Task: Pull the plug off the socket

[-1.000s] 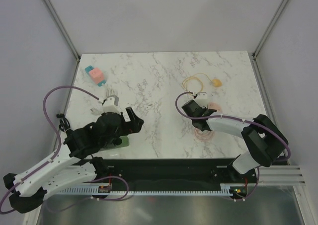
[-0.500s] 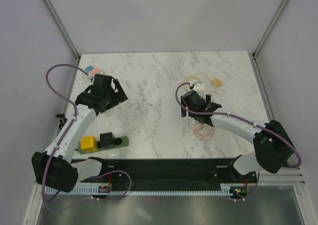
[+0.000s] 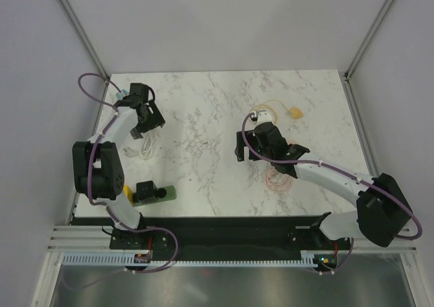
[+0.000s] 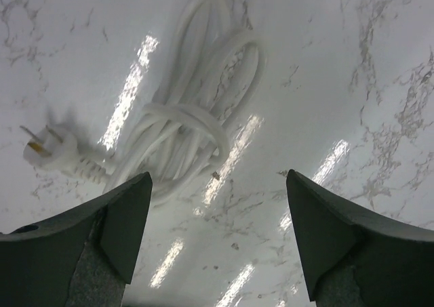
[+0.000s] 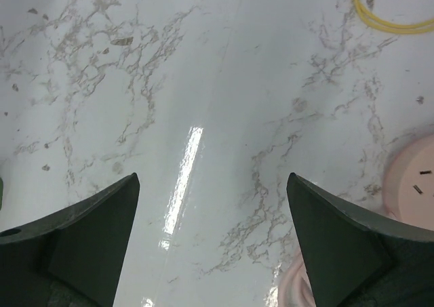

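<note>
Left end effector (image 4: 218, 178) nearer table (image 3: 203, 90) edge

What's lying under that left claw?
A bundled white cable with its pronged plug, loose on the marble table. In the overhead view, the left gripper covers part of the coil.

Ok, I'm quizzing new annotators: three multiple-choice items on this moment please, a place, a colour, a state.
1. The white coiled cable lies: A on a shelf; B on the table by the left claw; C in mid-air.
2. The thin cable loop's end piece is: A blue; B black; C yellow.
3. The right claw is: A open, empty; B shut on a plug; C shut on a cord.
Answers: B, the left wrist view looks down on it; C, it shows yellow from above; A, only bare marble shows inside it.
</note>
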Controlling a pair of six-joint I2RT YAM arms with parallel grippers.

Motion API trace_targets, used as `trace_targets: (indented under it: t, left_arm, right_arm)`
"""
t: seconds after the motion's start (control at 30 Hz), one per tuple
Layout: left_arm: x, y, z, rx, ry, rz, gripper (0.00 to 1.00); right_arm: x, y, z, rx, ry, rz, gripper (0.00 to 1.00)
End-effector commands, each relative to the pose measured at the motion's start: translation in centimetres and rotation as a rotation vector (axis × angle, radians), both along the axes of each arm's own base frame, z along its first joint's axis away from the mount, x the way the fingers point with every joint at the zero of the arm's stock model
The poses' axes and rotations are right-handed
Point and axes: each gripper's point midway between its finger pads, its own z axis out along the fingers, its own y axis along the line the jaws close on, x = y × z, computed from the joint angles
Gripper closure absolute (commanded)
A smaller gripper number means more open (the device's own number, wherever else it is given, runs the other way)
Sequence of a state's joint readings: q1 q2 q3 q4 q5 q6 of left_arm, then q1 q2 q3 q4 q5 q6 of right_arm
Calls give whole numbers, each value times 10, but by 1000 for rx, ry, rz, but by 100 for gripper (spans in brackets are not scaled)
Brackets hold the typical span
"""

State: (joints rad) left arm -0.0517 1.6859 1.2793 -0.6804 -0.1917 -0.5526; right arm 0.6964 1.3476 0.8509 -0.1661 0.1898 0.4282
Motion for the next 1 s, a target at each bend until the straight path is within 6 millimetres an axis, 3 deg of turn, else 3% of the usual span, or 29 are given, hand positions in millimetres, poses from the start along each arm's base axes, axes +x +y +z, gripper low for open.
trace_targets:
  t: [0.0, 0.17, 0.33, 0.53, 0.7, 0.73, 0.77, 0.83, 0.9, 0.97]
  left_arm:
    - [37, 2, 15, 35, -72, -59, 13]
    - [35, 17, -6, 109, -19, -6, 17]
    - [33, 11, -27, 88, 35, -39, 24]
    - [32, 5, -41, 97, 62, -48, 42]
    - [26, -19, -46, 47, 70, -89, 60]
    - [25, -30, -45, 44, 62, -117, 62]
    - [24, -35, -46, 41, 63, -128, 67]
    - [22, -48, -47, 27, 65, -160, 74]
    - [20, -60, -46, -4, 60, -190, 91]
    - [17, -71, -44, -24, 54, -210, 96]
  right_arm:
    - [-3, 21, 17, 94, -51, 102, 2]
    - [-3, 25, 45, 156, -129, 119, 2]
    - [7, 39, 70, 212, -149, 124, 2]
    - [27, 81, 80, 278, -100, 199, 2]
    - [40, 107, 63, 343, -61, 206, 2]
    - [39, 109, 58, 356, -54, 211, 2]
    - [32, 110, 41, 352, -28, 219, 2]
    - [30, 114, 34, 361, -33, 232, 2]
    - [27, 113, 14, 337, -7, 237, 3]
    - [26, 112, 9, 326, -3, 242, 3]
